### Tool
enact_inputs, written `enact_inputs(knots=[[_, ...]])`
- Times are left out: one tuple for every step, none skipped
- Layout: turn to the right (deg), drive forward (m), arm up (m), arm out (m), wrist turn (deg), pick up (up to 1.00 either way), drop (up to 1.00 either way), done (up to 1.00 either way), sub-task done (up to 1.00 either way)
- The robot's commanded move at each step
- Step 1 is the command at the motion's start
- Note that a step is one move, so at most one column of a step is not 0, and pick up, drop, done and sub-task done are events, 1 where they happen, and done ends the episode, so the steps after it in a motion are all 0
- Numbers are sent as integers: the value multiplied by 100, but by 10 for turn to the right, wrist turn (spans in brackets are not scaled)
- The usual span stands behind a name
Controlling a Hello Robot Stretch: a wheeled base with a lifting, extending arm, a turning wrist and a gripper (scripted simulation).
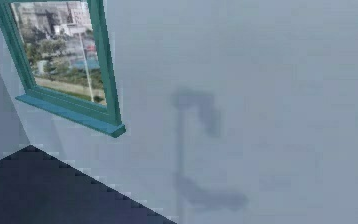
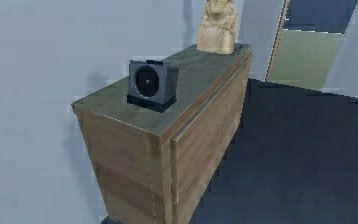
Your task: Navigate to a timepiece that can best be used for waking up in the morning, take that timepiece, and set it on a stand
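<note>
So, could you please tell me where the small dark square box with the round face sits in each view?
Arm side view: the small dark square box stands left of centre on the wooden cabinet, a tan statue farther along its top.
Forward view: a teal-framed window at upper left on a pale wall.
Shared landmark: the dark floor, at the forward view's lower left and the arm side view's right.

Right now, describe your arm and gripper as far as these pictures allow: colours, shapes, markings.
These pictures let me tell no colour, shape or marking of arm or gripper. The arm side view gives a wooden dresser with a dark boxy clock and a tan statue; the forward view, a teal-framed window.
</note>
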Motion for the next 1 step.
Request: enact_inputs(knots=[[0,0,38,0,0,0,0,0,0]])
